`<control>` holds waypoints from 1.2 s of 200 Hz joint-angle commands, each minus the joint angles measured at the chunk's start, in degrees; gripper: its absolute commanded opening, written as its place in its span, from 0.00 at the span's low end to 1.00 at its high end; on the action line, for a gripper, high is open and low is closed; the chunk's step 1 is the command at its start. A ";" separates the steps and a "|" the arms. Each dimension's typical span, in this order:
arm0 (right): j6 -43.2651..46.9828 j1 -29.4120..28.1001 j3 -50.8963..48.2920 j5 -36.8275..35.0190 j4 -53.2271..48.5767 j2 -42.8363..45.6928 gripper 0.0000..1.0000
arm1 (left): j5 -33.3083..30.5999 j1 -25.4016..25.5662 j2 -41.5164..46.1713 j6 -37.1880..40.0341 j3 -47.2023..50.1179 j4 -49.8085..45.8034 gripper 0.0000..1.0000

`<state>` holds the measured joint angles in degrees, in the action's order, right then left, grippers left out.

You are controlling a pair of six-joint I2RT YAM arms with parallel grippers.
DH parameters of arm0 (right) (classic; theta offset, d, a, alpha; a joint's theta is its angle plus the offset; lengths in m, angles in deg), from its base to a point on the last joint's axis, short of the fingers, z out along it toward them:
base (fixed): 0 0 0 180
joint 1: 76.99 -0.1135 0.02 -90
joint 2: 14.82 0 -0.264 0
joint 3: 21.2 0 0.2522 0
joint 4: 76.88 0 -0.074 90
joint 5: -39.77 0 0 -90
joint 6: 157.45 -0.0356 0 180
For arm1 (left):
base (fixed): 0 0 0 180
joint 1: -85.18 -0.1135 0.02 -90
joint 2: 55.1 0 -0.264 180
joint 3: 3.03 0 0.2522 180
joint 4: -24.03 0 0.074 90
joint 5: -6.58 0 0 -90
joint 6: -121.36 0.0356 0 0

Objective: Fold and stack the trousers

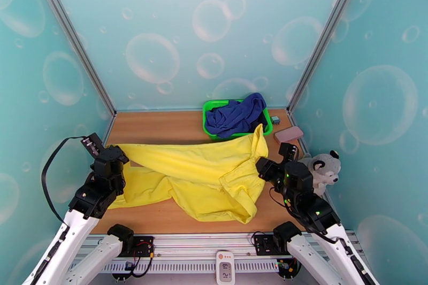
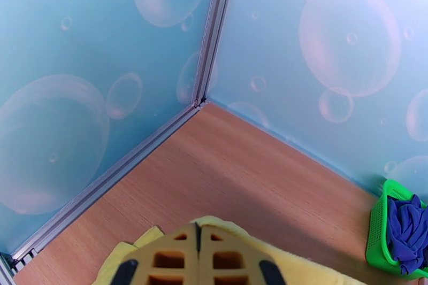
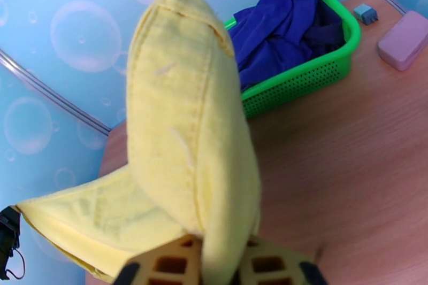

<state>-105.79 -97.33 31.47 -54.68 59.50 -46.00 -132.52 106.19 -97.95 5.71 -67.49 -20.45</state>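
Top external: basket (image 1: 206,118) holds blue cloth (image 1: 235,115); left jaws clamp trousers (image 1: 203,174), right jaws unclear.

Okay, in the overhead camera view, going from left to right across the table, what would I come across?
left gripper → yellow trousers → right gripper → plush toy. The green basket and the pink block overlap these sideways, so they are left out.

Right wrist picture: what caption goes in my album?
Tall yellow trousers poke up from the right gripper, green basket behind.
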 commanded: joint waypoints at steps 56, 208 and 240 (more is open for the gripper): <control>4.95 0.36 5.05 -2.00 -2.34 -12.21 0.84 | 0.99 -0.54 0.52 3.06 1.04 7.60 0.00; 9.15 0.58 8.97 0.34 23.42 -59.54 0.84 | 7.26 -0.54 1.63 1.28 2.96 7.13 0.00; 9.50 1.96 10.34 4.35 27.55 -63.51 0.82 | 7.71 -0.54 1.75 1.59 2.77 6.91 0.00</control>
<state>-98.27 -95.96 39.56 -54.07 80.87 -107.00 -126.11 106.10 -96.88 7.55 -64.61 -15.34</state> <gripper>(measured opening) 0.825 0.043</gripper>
